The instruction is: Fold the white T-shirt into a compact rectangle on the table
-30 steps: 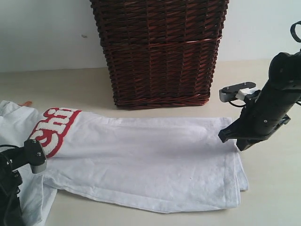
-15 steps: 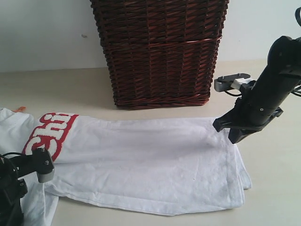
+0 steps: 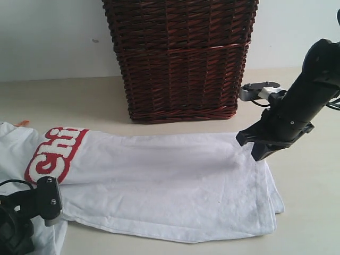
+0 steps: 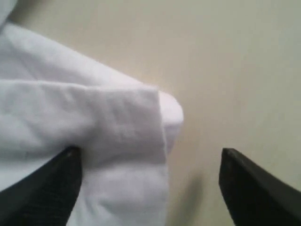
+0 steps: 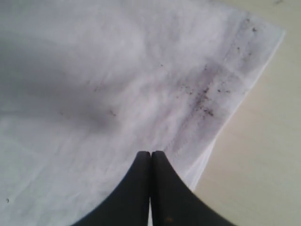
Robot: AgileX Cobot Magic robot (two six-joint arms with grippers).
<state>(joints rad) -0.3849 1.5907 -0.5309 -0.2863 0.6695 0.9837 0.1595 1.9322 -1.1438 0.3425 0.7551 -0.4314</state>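
Observation:
The white T-shirt (image 3: 159,180) lies flat on the table (image 3: 308,212), folded into a long band, red-outlined lettering (image 3: 56,151) at its left end and a small orange tag (image 3: 21,123) beyond. My right gripper (image 3: 257,155) is shut, its tips down at the shirt's far right hem corner; in the right wrist view the right gripper (image 5: 150,153) shows no cloth between the tips, with the speckled hem (image 5: 207,94) just ahead. My left gripper (image 4: 149,151) is open low at the front left, straddling a folded edge of the shirt (image 4: 108,122).
A tall dark brown wicker basket (image 3: 180,58) stands right behind the shirt's middle, against a pale wall. Bare tabletop shows to the right of the hem and along the front edge. The left arm's body (image 3: 21,223) fills the front left corner.
My right gripper has slid left and slightly back over the hem corner. The left arm has dropped toward the front edge, and the lettered end of the shirt has settled flatter.

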